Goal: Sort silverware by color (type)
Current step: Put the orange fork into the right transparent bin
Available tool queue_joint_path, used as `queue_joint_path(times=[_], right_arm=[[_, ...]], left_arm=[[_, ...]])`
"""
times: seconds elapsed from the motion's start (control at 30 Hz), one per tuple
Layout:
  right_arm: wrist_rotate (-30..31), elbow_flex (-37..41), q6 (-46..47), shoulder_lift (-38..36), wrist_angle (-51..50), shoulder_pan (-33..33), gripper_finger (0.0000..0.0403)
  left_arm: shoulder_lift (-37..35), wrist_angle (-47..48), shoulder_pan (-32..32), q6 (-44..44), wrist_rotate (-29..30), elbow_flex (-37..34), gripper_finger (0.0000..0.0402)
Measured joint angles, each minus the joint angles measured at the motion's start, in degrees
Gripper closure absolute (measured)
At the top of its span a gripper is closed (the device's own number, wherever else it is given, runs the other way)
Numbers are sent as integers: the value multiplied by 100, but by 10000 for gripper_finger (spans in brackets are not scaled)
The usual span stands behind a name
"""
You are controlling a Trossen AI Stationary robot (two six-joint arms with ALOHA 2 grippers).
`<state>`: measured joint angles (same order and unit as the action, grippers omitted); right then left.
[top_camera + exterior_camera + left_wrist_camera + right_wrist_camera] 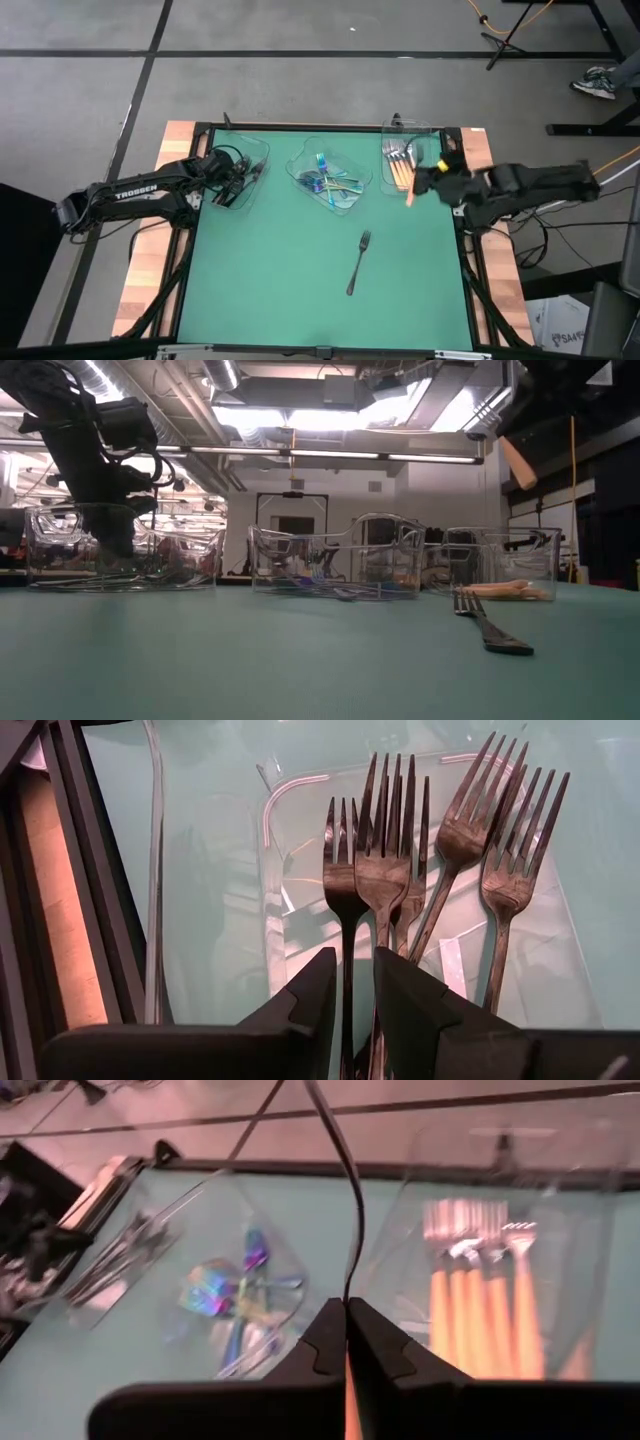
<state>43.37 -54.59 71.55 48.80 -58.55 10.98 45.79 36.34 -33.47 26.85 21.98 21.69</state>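
Observation:
My left gripper [240, 183] is down inside the left clear tray [222, 160], which holds several dark forks [385, 870]. Its fingers stand narrowly open on either side of a dark fork's handle [347, 975]. My right gripper [421, 181] hovers at the near end of the right clear tray [433, 131], where silver forks with orange handles [480, 1305] lie. It is shut on another orange-handled utensil [410, 195]. The middle tray [301, 166] holds iridescent blue-purple utensils [328, 184]. One dark fork [358, 262] lies flat on the green table. My right gripper [347, 1315] pinches the orange-handled utensil between its two fingers where the thin metal neck [352, 1240] meets the orange handle [350, 1390]. The utensil is lifted clear. Its orange handle end [518, 460] slants down below the fingers.
The three clear trays stand in a row along the table's far side. The green mat [280, 280] lies open between them and the near edge, apart from the lone dark fork. Wooden strips and black frame rails [185, 270] border the mat. A person's shoe [598, 82] shows beyond the table.

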Motion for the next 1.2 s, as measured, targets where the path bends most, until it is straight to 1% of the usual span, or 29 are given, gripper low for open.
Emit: queue_joint_path(times=[0.2, 0.33, 0.53, 0.67, 0.77, 0.9, 1.07, 1.2], right_arm=[[-658, 0, -1490, -424, 339, -1558, 403], [-1348, 0, -2545, -455, 767, -2651, 403], [-2724, 0, -3876, -181, 1411, -4140, 403], [-3546, -2, -4515, 240, 1536, -4914, 403], [-3926, 0, -4942, 628, 1517, -5335, 403], [-4171, 0, -5608, 1153, 1531, -5720, 403], [-4480, 0, -6052, 1741, 1555, -5988, 403], [-4508, 0, -6267, 2150, 1583, -6067, 403]], left_arm=[[1, 0, 0, 0, 1, 0, 337], [-1, 0, 0, 0, 2, 0, 337], [-1, 2, 1, 0, 2, 0, 337], [1, 2, 0, 0, 2, 0, 337], [-1, 2, 0, 0, 2, 0, 337], [-1, 2, 0, 0, 2, 0, 337], [-1, 2, 0, 0, 1, 0, 337], [0, 2, 0, 0, 0, 0, 337]])
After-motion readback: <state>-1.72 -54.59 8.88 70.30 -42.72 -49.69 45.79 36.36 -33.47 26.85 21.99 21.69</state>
